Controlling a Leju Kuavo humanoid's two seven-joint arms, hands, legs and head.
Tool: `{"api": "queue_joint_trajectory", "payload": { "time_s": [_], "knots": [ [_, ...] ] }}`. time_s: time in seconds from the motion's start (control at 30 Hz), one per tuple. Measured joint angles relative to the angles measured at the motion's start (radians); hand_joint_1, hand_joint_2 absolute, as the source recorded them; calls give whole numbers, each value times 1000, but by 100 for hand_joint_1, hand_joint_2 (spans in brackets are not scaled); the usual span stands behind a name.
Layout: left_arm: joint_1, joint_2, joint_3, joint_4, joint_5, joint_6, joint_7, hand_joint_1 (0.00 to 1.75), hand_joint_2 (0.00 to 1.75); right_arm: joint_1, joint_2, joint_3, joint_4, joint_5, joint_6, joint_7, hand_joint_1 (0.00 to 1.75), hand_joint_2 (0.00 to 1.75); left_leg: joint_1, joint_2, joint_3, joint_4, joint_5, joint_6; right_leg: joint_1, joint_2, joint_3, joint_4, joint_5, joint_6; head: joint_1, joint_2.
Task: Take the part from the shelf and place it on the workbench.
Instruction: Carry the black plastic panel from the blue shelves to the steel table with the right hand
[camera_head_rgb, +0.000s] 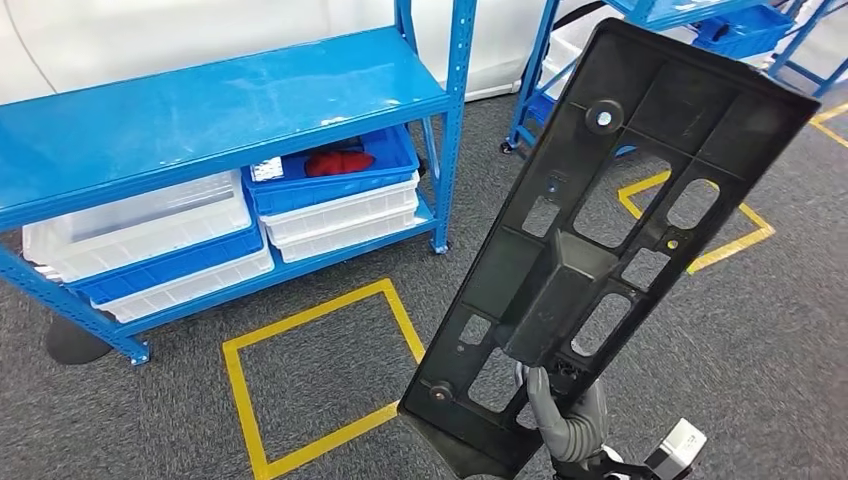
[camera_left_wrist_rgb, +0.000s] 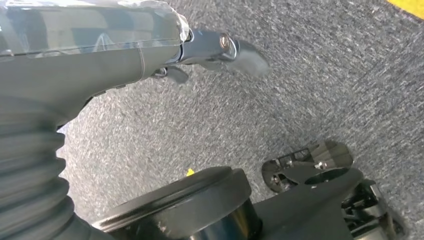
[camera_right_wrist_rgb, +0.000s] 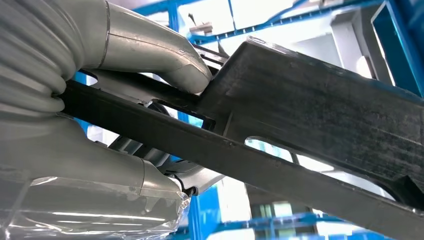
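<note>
A blue metal shelf (camera_head_rgb: 200, 110) with smooth painted boards stands on grey carpet (camera_head_rgb: 760, 330) marked with yellow tape squares; its lower level holds blue and white plastic bins (camera_head_rgb: 335, 195). In front of it, off the shelf, a long flat black plastic part (camera_head_rgb: 610, 240) with ribs and cut-out slots is held up tilted. The right hand (camera_head_rgb: 565, 415) grips its lower end, thumb and fingers clamped on either face. The left hand (camera_left_wrist_rgb: 220, 50) hangs over the carpet, fingers apart, holding nothing.

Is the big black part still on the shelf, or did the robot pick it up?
Picked up: the right hand grips the black part by its lower end, raised above the carpet.
</note>
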Motion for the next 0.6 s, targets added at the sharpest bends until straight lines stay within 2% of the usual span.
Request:
{"api": "queue_joint_trajectory", "payload": {
  "time_s": [0.03,0.07,0.13,0.17,0.2,0.23,0.3,0.37,0.4,0.43,0.47,0.5,0.53,0.57,0.6],
  "knots": [
    [1,1,5,0,6,4,3,0,175,-1,0,-4,4,-3,4,0,175,175,0,11,0,0,0,-1,-3,-3,-6,17,2,3,0,0],
    [1,2,11,0,13,7,6,0,175,-3,0,-6,8,-5,7,0,175,175,0,22,1,0,-1,-2,-6,-8,11,-9,24,5,0,0],
    [2,4,22,0,25,10,12,0,175,-13,0,-8,16,-8,14,0,175,175,-2,40,6,0,-5,-8,-8,-36,88,-145,86,2,0,0],
    [3,5,28,0,29,10,15,0,175,-21,0,-9,20,-8,18,0,175,175,-4,47,7,2,-8,-13,-5,-52,123,-211,105,-3,0,0],
    [4,6,34,0,32,9,18,0,175,-28,0,-9,22,-9,20,0,175,175,-7,54,8,3,-10,-18,-1,-65,144,-253,113,-9,0,0],
    [5,7,38,0,34,7,23,0,175,-34,0,-9,23,-10,22,0,175,175,-10,61,9,3,-12,-24,3,-70,151,-270,111,-16,0,0],
    [3,10,43,0,33,1,35,0,175,-38,0,-11,24,-12,22,-2,175,175,-11,74,11,2,-15,-36,4,-55,149,-276,112,-31,0,0],
    [1,12,45,0,29,-5,42,0,175,-40,0,-13,24,-16,21,-5,175,175,-8,54,4,28,-39,-45,0,-38,151,-284,116,-45,0,0],
    [0,12,46,0,27,-7,41,0,175,-42,0,-15,24,-18,21,-6,175,175,-7,34,-13,70,-66,-48,-2,-31,153,-288,119,-51,0,0],
    [-2,13,46,0,24,-10,37,0,175,-45,1,-16,24,-21,21,-8,175,175,-6,13,-39,134,-101,-49,-1,-23,153,-288,119,-55,0,0],
    [-6,14,47,0,21,-11,29,0,175,-47,1,-18,24,-23,21,-10,175,175,-6,2,-69,207,-133,-50,1,-14,152,-288,119,-58,0,0],
    [-9,14,47,0,17,-13,20,0,175,-47,2,-20,24,-25,22,-11,175,175,-6,-3,-94,266,-154,-51,3,-3,153,-288,119,-60,0,0],
    [-11,14,47,0,9,-13,10,0,175,-47,2,-23,24,-27,22,-13,175,175,-7,-5,-105,294,-154,-51,4,9,154,-287,119,-60,0,0],
    [-12,14,45,0,0,-13,2,0,175,-46,3,-26,23,-28,22,-15,175,175,-6,-6,-97,281,-134,-49,5,21,156,-286,119,-60,0,0],
    [-12,14,41,0,-10,-12,-5,0,175,-46,4,-28,22,-29,23,-17,175,175,-6,-10,-75,232,-98,-47,5,35,157,-285,118,-59,0,0]
  ]
}}
